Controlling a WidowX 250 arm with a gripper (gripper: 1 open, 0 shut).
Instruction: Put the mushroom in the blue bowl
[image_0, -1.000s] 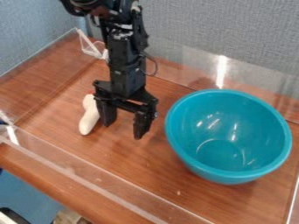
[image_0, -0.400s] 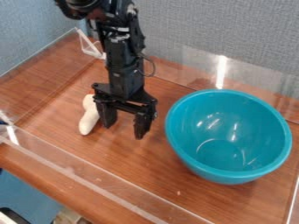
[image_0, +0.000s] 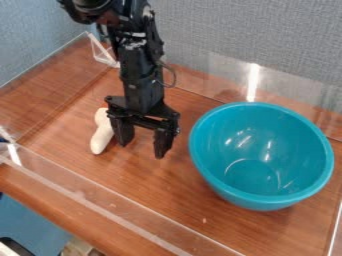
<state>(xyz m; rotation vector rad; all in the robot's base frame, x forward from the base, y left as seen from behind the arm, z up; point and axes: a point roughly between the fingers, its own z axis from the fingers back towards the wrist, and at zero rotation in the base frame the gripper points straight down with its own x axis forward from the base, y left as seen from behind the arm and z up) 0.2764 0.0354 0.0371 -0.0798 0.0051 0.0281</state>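
Observation:
A small cream-white mushroom (image_0: 100, 135) lies on its side on the wooden table, its stem showing and its cap end partly hidden behind the left finger. The black gripper (image_0: 142, 146) points straight down just right of the mushroom, low over the table, jaws open with nothing between them. Its left finger stands right beside the mushroom; whether they touch I cannot tell. The large glossy teal-blue bowl (image_0: 261, 156) sits upright and empty to the right of the gripper, a short gap away.
Clear acrylic walls (image_0: 254, 80) ring the wooden tabletop (image_0: 67, 95), with a low front pane along the near edge. The arm's black column rises from the gripper toward the back wall. Bare wood lies left of the mushroom and in front of the gripper.

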